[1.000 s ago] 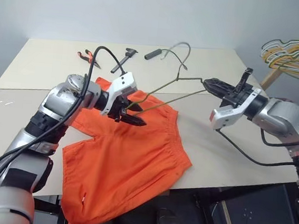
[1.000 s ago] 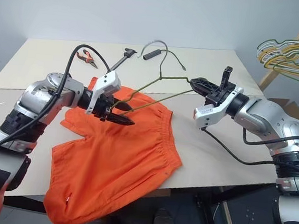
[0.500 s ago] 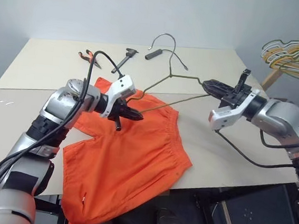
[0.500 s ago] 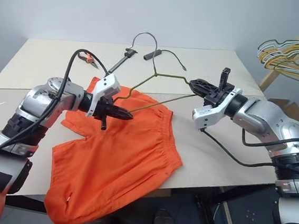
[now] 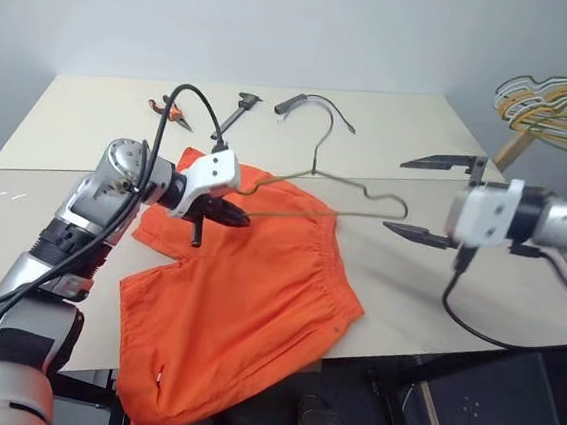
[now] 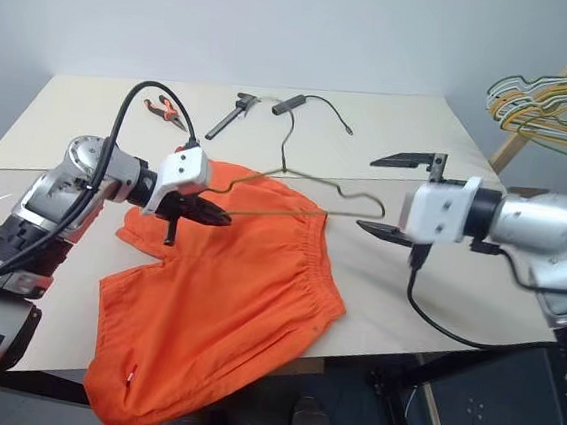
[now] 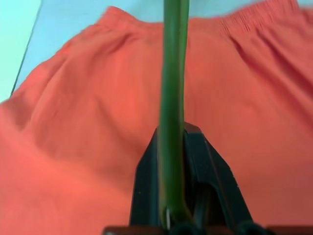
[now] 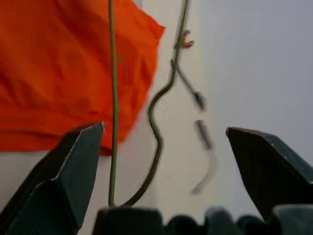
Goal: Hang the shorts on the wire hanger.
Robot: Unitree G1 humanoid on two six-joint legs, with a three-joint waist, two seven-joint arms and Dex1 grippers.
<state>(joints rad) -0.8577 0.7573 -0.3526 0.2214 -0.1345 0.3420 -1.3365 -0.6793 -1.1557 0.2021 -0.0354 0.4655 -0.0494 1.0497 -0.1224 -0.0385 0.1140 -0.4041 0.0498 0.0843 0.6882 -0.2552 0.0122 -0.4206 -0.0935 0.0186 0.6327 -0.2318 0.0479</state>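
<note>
Left eye view: left gripper (image 5: 231, 216) is clamped on one end of the hanger (image 5: 311, 185), held over the shorts (image 5: 245, 299). Hanger's long axis runs across the waistband toward the right gripper (image 5: 433, 199), whose fingers are spread wide just off its far end, holding nothing.

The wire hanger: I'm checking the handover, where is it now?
The wire hanger hangs over the shorts, one end clamped in the left gripper, free of the open right gripper.

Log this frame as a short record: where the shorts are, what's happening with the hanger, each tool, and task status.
shorts: flat on the table, one leg over the near edge
hanger: above the shorts, hook pointing away from the robot
left tool: shut on the hanger's end
right tool: open, off the hanger
status: shorts not yet on hanger
</note>
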